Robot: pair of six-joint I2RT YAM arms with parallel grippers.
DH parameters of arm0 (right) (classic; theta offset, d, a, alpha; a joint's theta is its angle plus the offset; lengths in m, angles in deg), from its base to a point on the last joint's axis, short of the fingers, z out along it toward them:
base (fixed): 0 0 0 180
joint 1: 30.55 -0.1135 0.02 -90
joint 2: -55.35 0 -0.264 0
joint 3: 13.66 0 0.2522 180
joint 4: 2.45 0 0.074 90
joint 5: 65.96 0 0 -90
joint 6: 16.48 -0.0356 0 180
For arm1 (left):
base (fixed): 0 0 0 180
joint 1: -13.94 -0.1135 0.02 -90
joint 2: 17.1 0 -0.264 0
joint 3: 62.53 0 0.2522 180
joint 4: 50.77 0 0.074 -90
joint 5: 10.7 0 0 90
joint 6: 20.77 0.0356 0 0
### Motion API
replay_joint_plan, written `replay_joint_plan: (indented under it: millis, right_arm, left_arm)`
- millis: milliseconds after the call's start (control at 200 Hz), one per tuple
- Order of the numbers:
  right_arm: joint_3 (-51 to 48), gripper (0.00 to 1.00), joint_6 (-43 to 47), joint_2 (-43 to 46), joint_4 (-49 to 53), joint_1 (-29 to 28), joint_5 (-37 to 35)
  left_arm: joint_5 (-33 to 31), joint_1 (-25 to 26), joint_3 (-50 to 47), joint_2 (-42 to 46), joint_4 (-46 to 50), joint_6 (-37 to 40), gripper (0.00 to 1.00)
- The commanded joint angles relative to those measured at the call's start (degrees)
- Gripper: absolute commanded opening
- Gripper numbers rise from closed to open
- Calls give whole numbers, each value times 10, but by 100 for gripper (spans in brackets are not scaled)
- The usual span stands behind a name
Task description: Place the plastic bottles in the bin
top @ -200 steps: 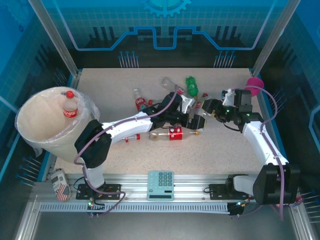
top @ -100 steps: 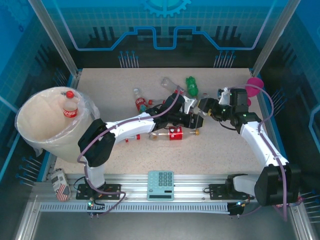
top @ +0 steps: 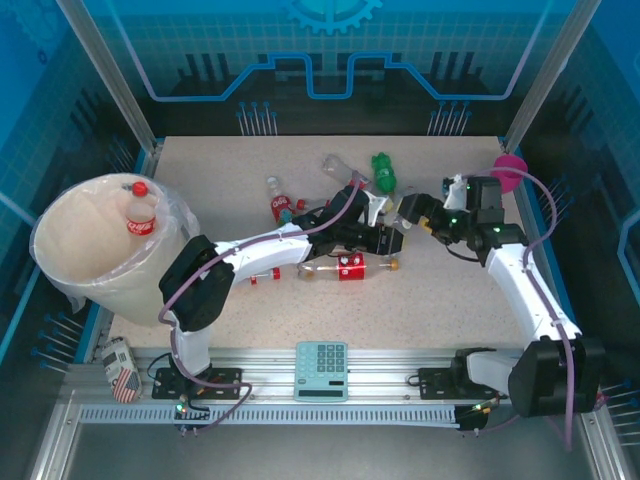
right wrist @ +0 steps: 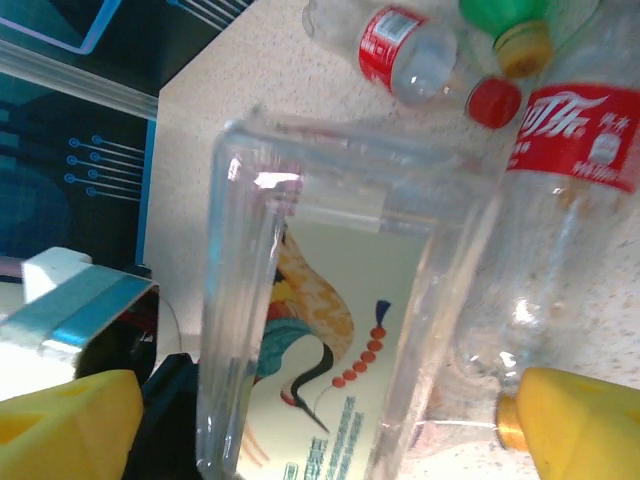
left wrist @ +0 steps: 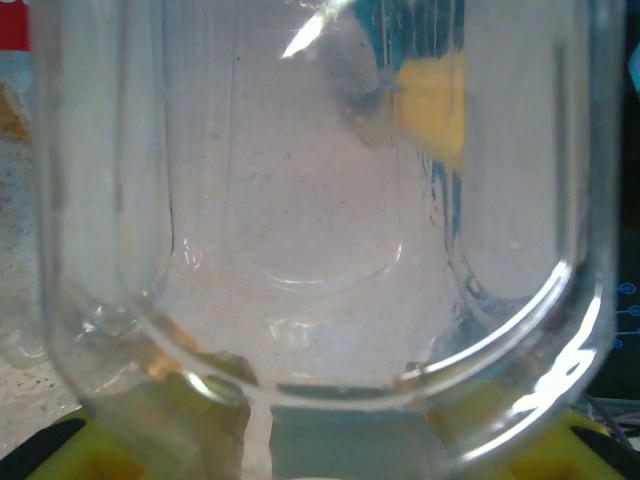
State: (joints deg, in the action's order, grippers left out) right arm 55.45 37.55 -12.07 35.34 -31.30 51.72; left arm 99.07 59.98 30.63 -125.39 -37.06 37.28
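The clear square bottle (right wrist: 320, 330) is held over the middle of the table (top: 450, 310), well apart from the bin (top: 60, 262) at the left edge. The left gripper (left wrist: 300, 445) is clamped on its lower body. The right gripper (right wrist: 320, 420) stands spread wide, one yellow finger on each side with a gap to the walls.

The bottle looks empty, so expect it to be light, thin-walled, smooth and easily dented. The flat faces low on the body appear the best place to hold it, with a modest squeeze.

A second ago the roles were reversed: the left gripper was wide open and the right one held the bottle. The red-capped bottle (top: 140, 212) in the bin and the red-labelled bottle (top: 345, 268) lying on the table have not shifted.
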Motion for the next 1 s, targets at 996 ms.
replay_joint_plan:
  millis: [996]
  right_arm:
    - [107, 99, 52, -206, -80, -19, -42]
  left_arm:
    - [-510, -323, 283, 433, 858, 106, 10]
